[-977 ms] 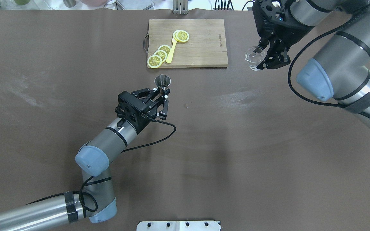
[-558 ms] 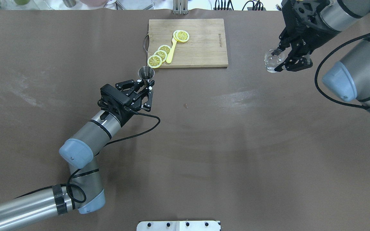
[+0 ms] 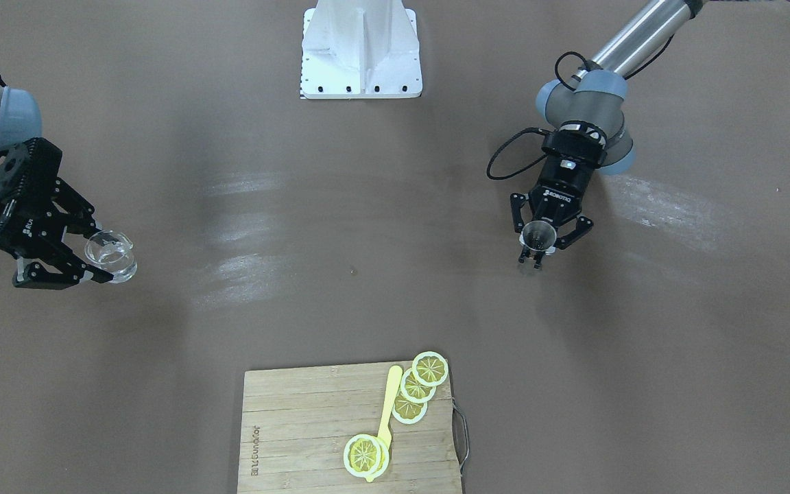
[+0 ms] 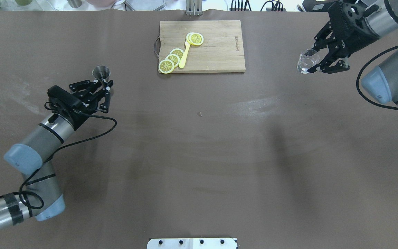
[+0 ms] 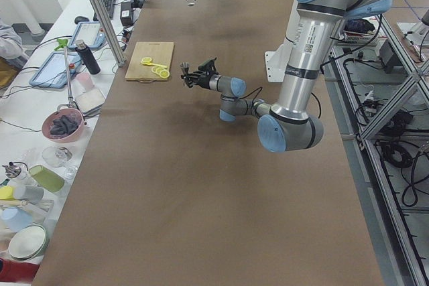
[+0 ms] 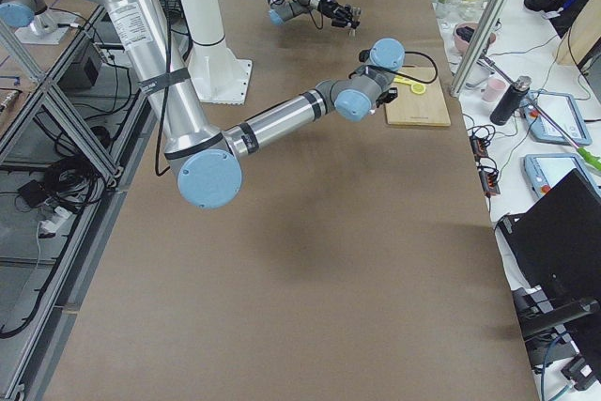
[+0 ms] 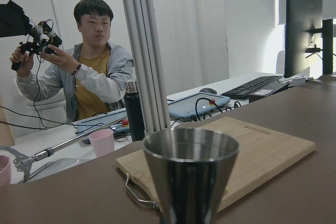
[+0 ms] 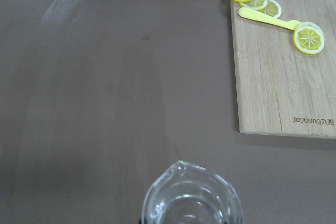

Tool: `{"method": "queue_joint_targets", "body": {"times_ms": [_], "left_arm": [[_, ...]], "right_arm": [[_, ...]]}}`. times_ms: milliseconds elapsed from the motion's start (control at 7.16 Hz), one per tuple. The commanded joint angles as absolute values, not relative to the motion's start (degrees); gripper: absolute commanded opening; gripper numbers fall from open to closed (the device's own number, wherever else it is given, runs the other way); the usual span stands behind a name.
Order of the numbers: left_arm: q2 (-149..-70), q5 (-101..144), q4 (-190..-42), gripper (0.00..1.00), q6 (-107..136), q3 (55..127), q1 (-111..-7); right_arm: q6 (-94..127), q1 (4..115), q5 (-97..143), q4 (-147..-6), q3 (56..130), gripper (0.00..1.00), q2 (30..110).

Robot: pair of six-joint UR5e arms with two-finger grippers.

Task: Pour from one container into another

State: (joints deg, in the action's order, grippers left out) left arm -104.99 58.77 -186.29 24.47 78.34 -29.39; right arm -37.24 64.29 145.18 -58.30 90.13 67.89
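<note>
The small steel jigger (image 4: pixel 101 73) stands upright in my left gripper (image 4: pixel 106 87), which is shut on its narrow waist, far out on the table's left side. Across the table it appears as the jigger (image 3: pixel 537 237) in the left gripper (image 3: pixel 536 255), and its upper cone (image 7: pixel 190 174) shows at the bottom middle of the left wrist view. The clear glass (image 4: pixel 306 61) hangs above the table's right side with my right gripper (image 4: pixel 312 66) shut on it. It shows again as the glass (image 3: pixel 111 255) in the right gripper (image 3: pixel 105 273). Only the glass's spouted rim (image 8: pixel 191 198) shows at the bottom of the right wrist view.
A wooden cutting board (image 4: pixel 216 48) lies at the far middle of the table, holding lemon slices (image 4: pixel 171 60) and a yellow utensil (image 4: pixel 184 54). A white base plate (image 3: pixel 361 51) sits at the robot's edge. An operator (image 7: pixel 86 66) and clutter sit beyond the far edge.
My left arm carried the jigger well to the left. My right arm carried the glass further right and slightly back. Both grippers kept their hold.
</note>
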Motion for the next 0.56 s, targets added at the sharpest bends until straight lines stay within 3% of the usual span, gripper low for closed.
{"method": "queue_joint_targets", "body": {"times_ms": [0,419], "left_arm": [[-97.59,61.09,-190.34,0.00,25.04,77.53,-32.78],[-90.62,53.21,-190.90,0.00,34.92,77.26,-31.30]], "right_arm": [[-32.89,64.25,145.98,-46.36,83.52,0.00,68.11],[-25.42,62.50,145.55,-27.81,72.89,0.00,68.20]]}}
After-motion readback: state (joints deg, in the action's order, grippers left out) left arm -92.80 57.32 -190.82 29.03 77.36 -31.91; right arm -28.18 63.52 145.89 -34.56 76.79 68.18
